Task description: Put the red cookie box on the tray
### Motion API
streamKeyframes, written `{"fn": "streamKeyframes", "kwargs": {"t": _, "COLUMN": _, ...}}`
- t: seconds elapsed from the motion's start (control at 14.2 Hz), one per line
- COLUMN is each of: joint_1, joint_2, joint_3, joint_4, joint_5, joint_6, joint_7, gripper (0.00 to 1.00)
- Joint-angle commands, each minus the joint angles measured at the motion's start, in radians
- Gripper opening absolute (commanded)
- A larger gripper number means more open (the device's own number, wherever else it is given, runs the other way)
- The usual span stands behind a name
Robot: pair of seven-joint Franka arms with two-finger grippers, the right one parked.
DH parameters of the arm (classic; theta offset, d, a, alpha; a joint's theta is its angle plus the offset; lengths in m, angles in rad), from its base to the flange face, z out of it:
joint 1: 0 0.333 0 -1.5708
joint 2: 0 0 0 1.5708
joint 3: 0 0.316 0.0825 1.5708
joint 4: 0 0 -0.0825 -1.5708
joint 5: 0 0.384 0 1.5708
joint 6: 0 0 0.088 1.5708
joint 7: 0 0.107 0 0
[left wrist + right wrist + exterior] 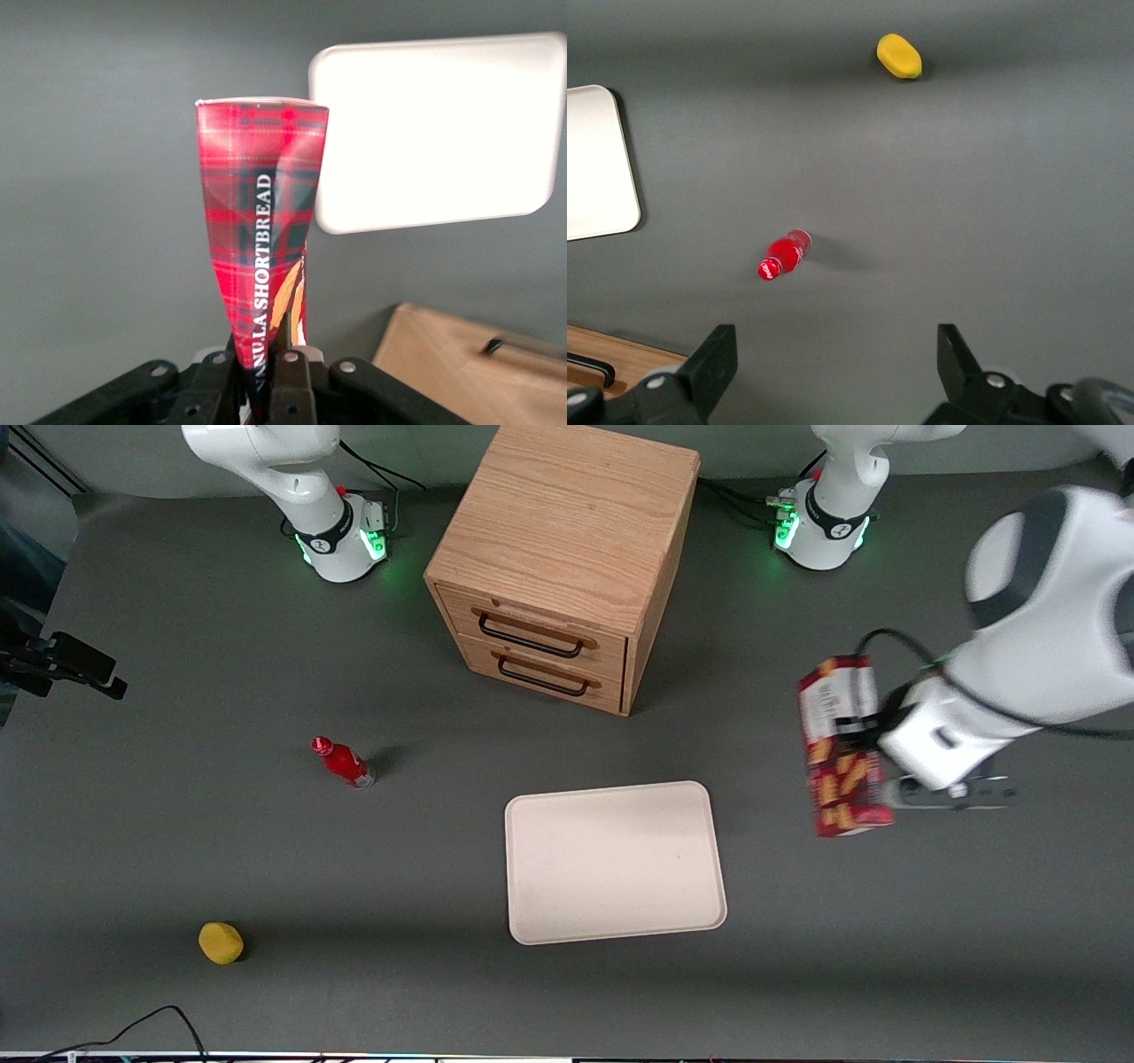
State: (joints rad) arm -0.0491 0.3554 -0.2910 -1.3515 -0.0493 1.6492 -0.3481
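The red cookie box point(840, 748) is a long dark-red box with a white panel and cookie pictures. It hangs in the air off the table, beside the tray toward the working arm's end. My left gripper point(873, 731) is shut on it about mid-length. In the left wrist view the box point(261, 221) shows red tartan with white lettering, pinched and creased between my fingers point(292, 376). The cream-white tray point(613, 861) lies flat on the table with nothing on it; it also shows in the left wrist view point(438, 133) and the right wrist view point(598, 164).
A wooden two-drawer cabinet point(563, 558) stands farther from the front camera than the tray. A small red bottle point(343, 762) and a yellow lemon-like object point(221, 942) lie toward the parked arm's end of the table.
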Motion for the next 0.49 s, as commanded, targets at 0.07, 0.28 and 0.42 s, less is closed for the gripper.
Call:
{"fn": "streamKeyframes", "kwargs": {"t": 0.07, "joint_1": -0.053, "joint_2": 0.206, "joint_3": -0.04, "joint_4": 0.005, "joint_5": 0.078, "joint_6": 0.226, "joint_7": -0.1, "gripper": 0.0}}
{"fn": "streamKeyframes", "kwargs": {"t": 0.28, "joint_1": -0.103, "joint_2": 0.313, "joint_3": -0.04, "joint_4": -0.056, "joint_5": 0.167, "joint_6": 0.439, "joint_7": -0.219, "gripper": 0.0}}
{"fn": "streamKeyframes", "kwargs": {"t": 0.42, "joint_1": -0.106, "joint_2": 0.346, "joint_3": -0.04, "joint_4": -0.093, "joint_5": 0.221, "joint_6": 0.538, "joint_7": -0.245, "gripper": 0.0}}
